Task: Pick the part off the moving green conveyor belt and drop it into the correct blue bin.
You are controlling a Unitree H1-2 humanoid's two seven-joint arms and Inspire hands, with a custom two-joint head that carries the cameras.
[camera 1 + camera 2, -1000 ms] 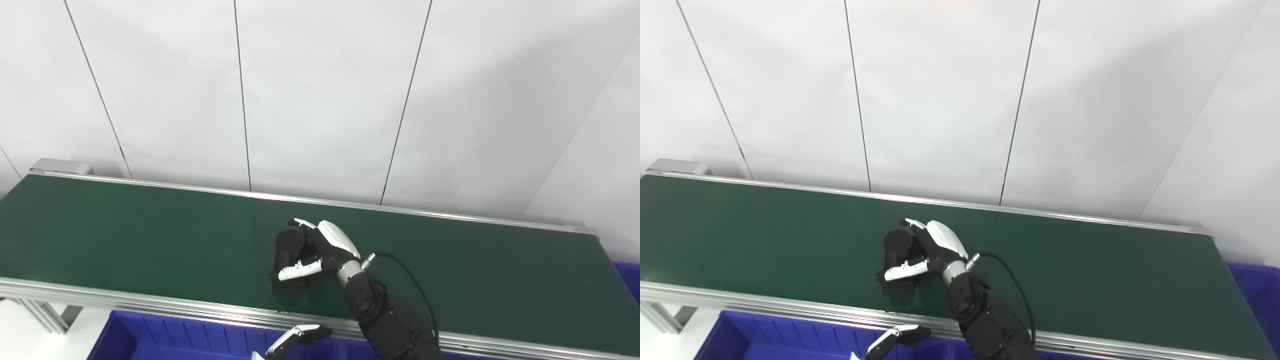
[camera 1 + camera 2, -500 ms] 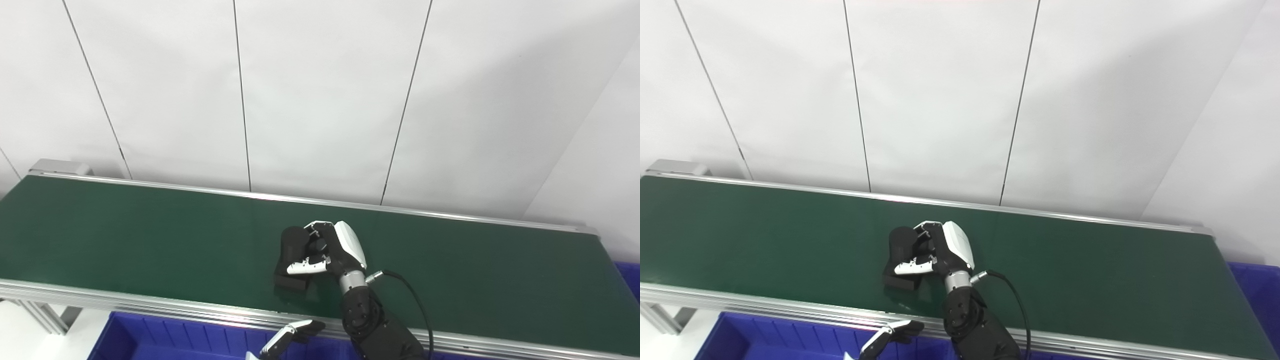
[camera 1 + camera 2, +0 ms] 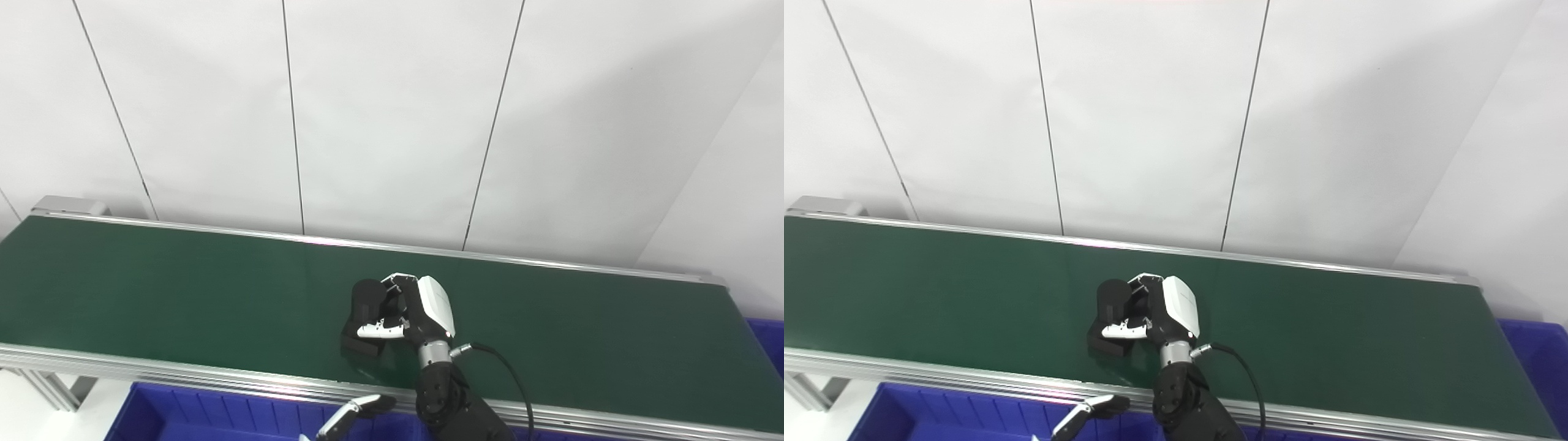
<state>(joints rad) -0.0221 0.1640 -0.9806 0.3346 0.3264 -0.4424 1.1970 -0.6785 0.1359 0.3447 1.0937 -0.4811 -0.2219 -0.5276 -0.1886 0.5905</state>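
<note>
A dark green conveyor belt (image 3: 184, 288) with silver side rails is seen running across the frame from the left edge down toward the lower right, in front of a white panelled wall (image 3: 392, 110). A black part (image 3: 362, 315) is found near the middle of the picture, on the belt's near half; its lower end appears to rest on the belt surface, though whether it is lifted clear cannot be told. The right hand (image 3: 409, 307) is wrapped around the part from the part's right side: the fingers are curled over its upper end and the white-tipped thumb (image 3: 375, 332) is pressed across its front, so the part is clamped between them. A black cable (image 3: 508, 380) is looped from the wrist toward the lower right.

Below the near rail, at the bottom of the frame, a blue bin (image 3: 202, 419) is partly visible. Only a white-and-black fingertip of the left hand (image 3: 352, 413) shows above this bin at the bottom edge; whether that hand is spread or closed cannot be told. A corner of another blue bin (image 3: 765, 340) is seen at the right edge.
</note>
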